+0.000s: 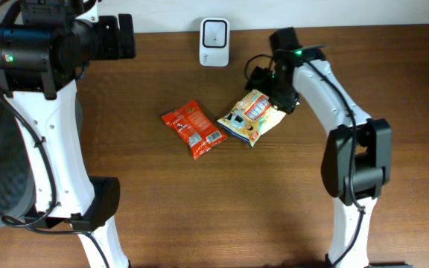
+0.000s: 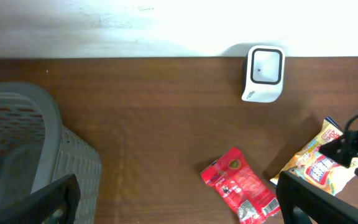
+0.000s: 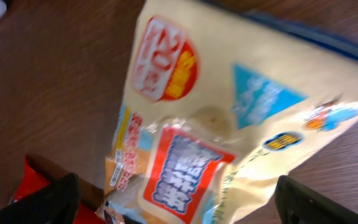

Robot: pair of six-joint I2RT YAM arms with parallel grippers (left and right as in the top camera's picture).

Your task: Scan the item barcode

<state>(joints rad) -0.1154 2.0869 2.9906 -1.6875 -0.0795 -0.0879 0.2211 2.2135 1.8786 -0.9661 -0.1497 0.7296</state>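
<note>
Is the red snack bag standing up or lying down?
Lying down. The red snack bag lies flat on the table, its white label facing up toward the overhead camera.

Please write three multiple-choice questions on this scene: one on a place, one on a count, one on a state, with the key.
1. Where on the table does the white scanner stand? A) at its far edge B) between the packets C) at its near edge
2. How many snack packets lie on the table? A) one B) two C) four
3. The left gripper is: A) shut on a packet B) open, empty C) shut on the scanner
Key: 1 A, it stands beyond both packets; 2 B, a red packet and a yellow packet; 3 B, its jaws stand wide apart, nothing between.
</note>
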